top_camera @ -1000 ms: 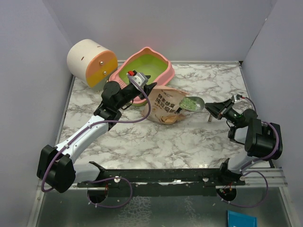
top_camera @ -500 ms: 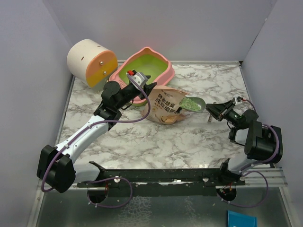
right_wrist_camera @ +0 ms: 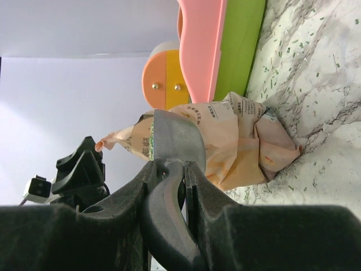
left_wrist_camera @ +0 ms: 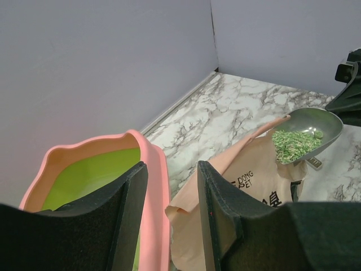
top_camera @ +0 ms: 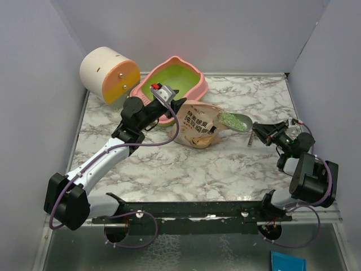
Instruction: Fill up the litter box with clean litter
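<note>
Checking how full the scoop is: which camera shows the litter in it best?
Left wrist: the litter lies plainly visible in the scoop. Top external shows only a small green patch; right wrist sees the scoop's underside, barely any litter.

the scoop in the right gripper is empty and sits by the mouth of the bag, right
Not empty. The scoop in the right gripper carries a pile of pale green litter, as the left wrist view shows. It does sit by the mouth of the bag.

The right gripper (top_camera: 260, 132) has pulled the scoop (top_camera: 238, 122) of clean litter (top_camera: 228, 118) slightly rightward, still at the mouth of the bag (top_camera: 194, 129).
</note>
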You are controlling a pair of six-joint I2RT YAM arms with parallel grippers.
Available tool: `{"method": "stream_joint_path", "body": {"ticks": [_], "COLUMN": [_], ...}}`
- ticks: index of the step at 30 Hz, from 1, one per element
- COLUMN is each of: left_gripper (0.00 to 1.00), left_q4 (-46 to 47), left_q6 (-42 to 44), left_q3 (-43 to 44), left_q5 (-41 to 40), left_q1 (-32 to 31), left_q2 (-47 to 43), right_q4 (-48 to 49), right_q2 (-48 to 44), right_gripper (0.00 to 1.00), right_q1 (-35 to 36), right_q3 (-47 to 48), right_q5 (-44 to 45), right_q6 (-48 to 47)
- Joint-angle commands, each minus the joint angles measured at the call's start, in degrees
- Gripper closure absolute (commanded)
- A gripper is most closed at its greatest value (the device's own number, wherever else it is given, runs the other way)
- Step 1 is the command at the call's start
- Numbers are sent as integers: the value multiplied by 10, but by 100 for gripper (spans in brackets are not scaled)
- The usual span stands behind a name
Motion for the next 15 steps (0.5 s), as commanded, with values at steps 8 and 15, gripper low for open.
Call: {"method": "stream_joint_path", "body": {"ticks": [8, 15], "left_gripper": [57, 58], "left_q4": [15, 15], "left_q6": [-12, -10], "left_q3": [-2, -3], "left_q5": [-19, -22], "left_q1": [5, 6], "left_q2": [-8, -15], "right_q4": [-6, -80], "right_q2": [-3, 3], "right_gripper": [99, 99], "right_q1": [-14, -14], "right_q3": [55, 138], "right_q5": [7, 34], "right_q6": [3, -23]}}
